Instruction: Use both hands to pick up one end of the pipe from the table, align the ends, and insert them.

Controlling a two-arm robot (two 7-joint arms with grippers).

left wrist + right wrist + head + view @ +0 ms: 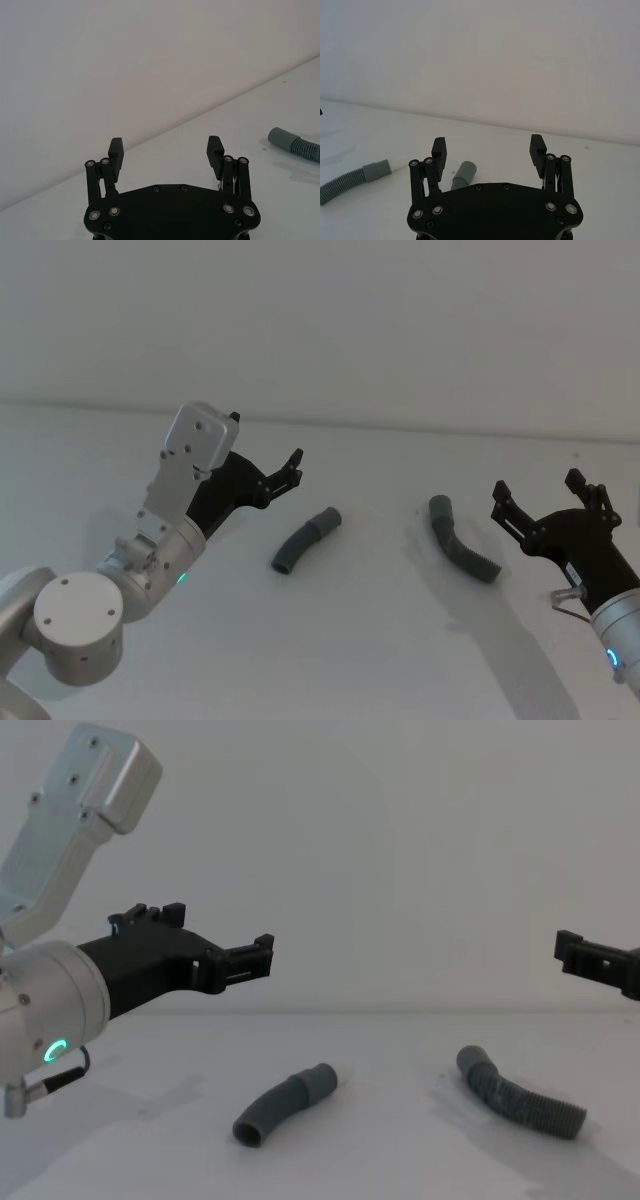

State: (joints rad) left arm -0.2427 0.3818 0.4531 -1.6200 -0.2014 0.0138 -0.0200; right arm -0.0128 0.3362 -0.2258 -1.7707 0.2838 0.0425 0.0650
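Note:
Two curved dark-grey ribbed pipe pieces lie apart on the white table [350, 650]. Toward the left lies one piece [303, 541] [285, 1105], whose far cuff [376, 170] is smooth. The right-hand piece [463, 540] [520, 1102] has its smooth cuff [439, 507] [281, 138] [465, 172] at the far end. My left gripper [290, 470] [165, 145] [262, 958] hovers open, above and left of the left piece. My right gripper [537, 488] [488, 146] [572, 950] hovers open, right of the right piece. Neither gripper touches a pipe.
A pale upright wall [330, 320] closes off the back of the table. Bare white surface separates the two pipe pieces and stretches toward the front edge.

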